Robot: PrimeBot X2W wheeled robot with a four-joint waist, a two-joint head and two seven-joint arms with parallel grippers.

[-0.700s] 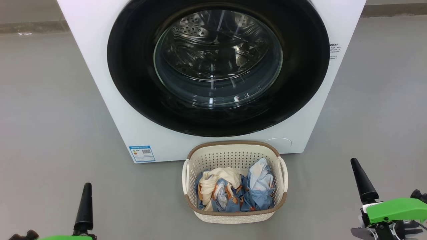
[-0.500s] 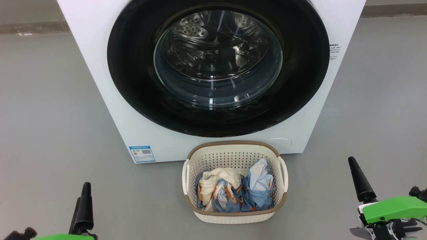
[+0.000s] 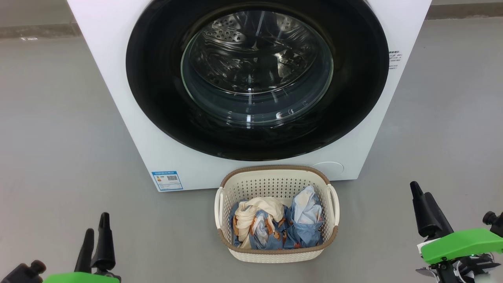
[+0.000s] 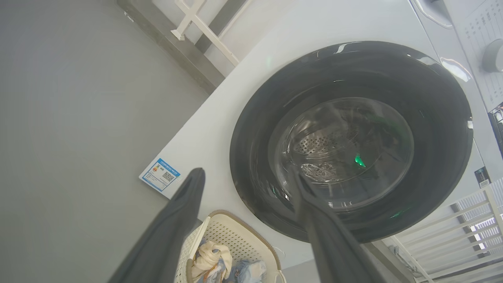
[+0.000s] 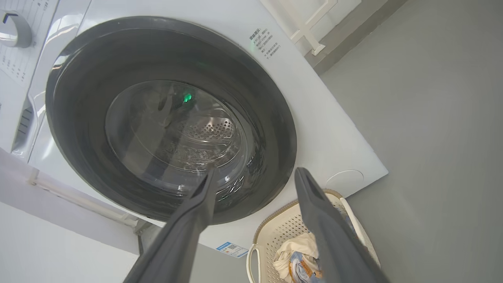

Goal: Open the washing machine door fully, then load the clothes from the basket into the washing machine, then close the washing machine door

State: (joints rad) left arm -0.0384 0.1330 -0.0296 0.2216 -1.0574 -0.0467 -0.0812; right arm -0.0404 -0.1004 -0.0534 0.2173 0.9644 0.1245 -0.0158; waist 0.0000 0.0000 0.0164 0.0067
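The white washing machine (image 3: pixel 114 78) stands ahead, and its round black washing machine door (image 3: pixel 157 98) sits flush against the front, glass window in the middle. On the floor right before it is the cream basket (image 3: pixel 275 169) holding the clothes (image 3: pixel 271 226), blue bear-print and cream cloth bundled together. My left gripper (image 3: pixel 97 224) is low at the left, open and empty, well left of the basket. My right gripper (image 3: pixel 419 190) is low at the right, also open and empty. The left wrist view has its fingers (image 4: pixel 184 204) spread before the door (image 4: pixel 259 149); the right wrist view likewise (image 5: pixel 256 173).
Grey floor (image 3: pixel 59 137) lies on both sides of the machine. A blue label (image 3: pixel 167 181) marks its lower left front. A white slatted rack (image 4: pixel 471 220) stands beside the machine. A control dial (image 5: pixel 15 23) sits on the top panel.
Both grippers have turned a little, so each one's second finger now shows. The right gripper has edged slightly up the view. Door, basket and clothes have not moved.
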